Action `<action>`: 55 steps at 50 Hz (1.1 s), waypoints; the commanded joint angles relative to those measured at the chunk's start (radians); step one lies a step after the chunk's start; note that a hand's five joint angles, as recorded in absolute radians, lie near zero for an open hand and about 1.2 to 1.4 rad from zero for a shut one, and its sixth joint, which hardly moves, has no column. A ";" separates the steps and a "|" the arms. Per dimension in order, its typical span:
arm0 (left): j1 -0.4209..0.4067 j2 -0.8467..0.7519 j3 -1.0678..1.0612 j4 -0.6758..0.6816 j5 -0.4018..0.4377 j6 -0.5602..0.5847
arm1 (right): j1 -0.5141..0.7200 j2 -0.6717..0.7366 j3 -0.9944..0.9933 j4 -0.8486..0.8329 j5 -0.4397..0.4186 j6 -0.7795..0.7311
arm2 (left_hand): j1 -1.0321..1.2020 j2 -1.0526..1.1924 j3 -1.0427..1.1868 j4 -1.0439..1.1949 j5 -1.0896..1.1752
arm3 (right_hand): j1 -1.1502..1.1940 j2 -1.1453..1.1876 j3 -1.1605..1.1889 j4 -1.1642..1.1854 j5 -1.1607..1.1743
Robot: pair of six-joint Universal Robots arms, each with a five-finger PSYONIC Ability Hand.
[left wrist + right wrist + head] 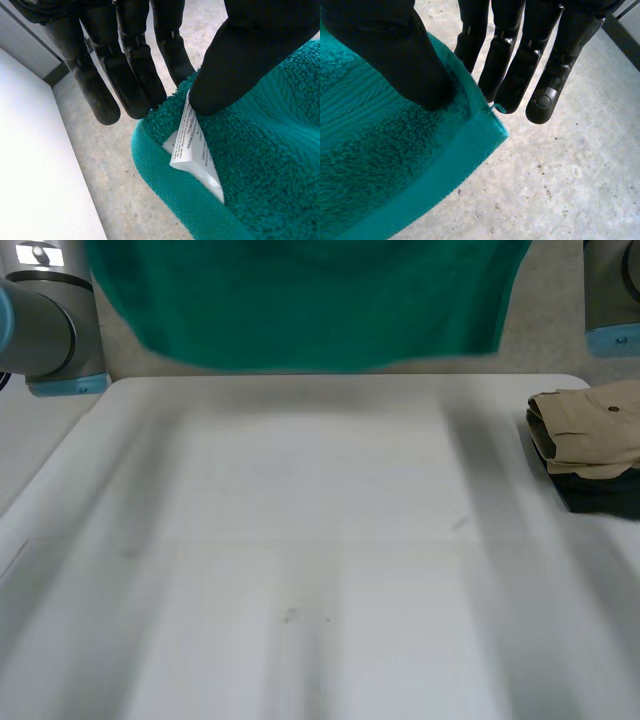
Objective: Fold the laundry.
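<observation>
Hanging above the far edge of the white counter (320, 540), a teal towel (310, 300) is spread wide between the two arms, its lower hem clear of the surface. The left robot hand (240, 65) grasps one upper corner of the terry cloth: its thumb presses down on the pile while the straight fingers (125, 75) back the cloth from the other side. Just beside that thumb tip a white care label (192, 150) sticks out from the hem seam, folded over; it carries several lines of tiny black print, too small to read. The right robot hand (395, 55) grasps the opposite corner the same way, thumb on the woven border band, fingers (520, 75) straight behind the edge. Below both hands lies a speckled grey concrete floor (560, 190). At the counter's far right sits a folded beige garment (590, 425) with a small button, resting on top of a folded dark garment (600, 495).
</observation>
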 commanded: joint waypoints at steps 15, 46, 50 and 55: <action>0.024 -0.064 -0.593 -0.220 0.117 -0.013 | 0.009 0.028 0.635 0.265 -0.077 -0.024 | 0.269 0.196 0.203 0.193 0.253 | 0.408 0.218 0.214 0.207 0.225; 0.123 0.626 -1.123 -0.947 0.129 0.483 | -0.224 -0.506 1.299 0.762 -0.146 -0.486 | 0.269 0.196 0.203 0.193 0.253 | 0.408 0.218 0.214 0.207 0.225; 0.103 0.482 -1.040 -0.704 0.112 0.431 | -0.152 -0.383 1.212 0.604 -0.123 -0.400 | 0.269 0.196 0.203 0.193 0.253 | 0.408 0.218 0.214 0.207 0.225; 0.073 0.339 -0.949 -0.580 0.089 0.345 | -0.063 -0.273 1.074 0.486 -0.048 -0.349 | 0.269 0.196 0.203 0.193 0.253 | 0.408 0.218 0.214 0.207 0.225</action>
